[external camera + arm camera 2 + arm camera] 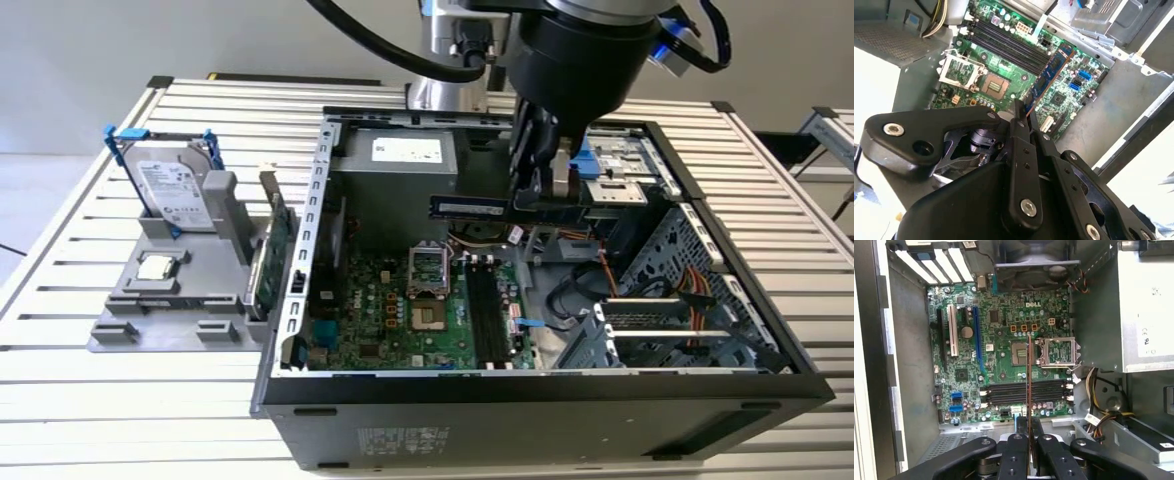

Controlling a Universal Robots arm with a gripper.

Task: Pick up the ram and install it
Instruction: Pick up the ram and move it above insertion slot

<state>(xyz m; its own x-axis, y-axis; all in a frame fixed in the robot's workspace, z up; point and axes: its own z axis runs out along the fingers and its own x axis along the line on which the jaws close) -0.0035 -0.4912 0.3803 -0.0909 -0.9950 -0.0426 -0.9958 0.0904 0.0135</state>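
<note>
While end effector (1029,426) clamps ram (1029,375) edge-on above motherboard (999,342), ram's gripped end hidden between fingers (1015,452).

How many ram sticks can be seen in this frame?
1: the ram stick, gripped by the tool, is held over the motherboard inside the open case. The memory slots look empty; others could be hidden.

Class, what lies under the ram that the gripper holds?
The green motherboard lies below the ram, with dark memory slots and the CPU socket showing. The gripper covers the ram's held end; the ram hides a thin strip of board.
</note>
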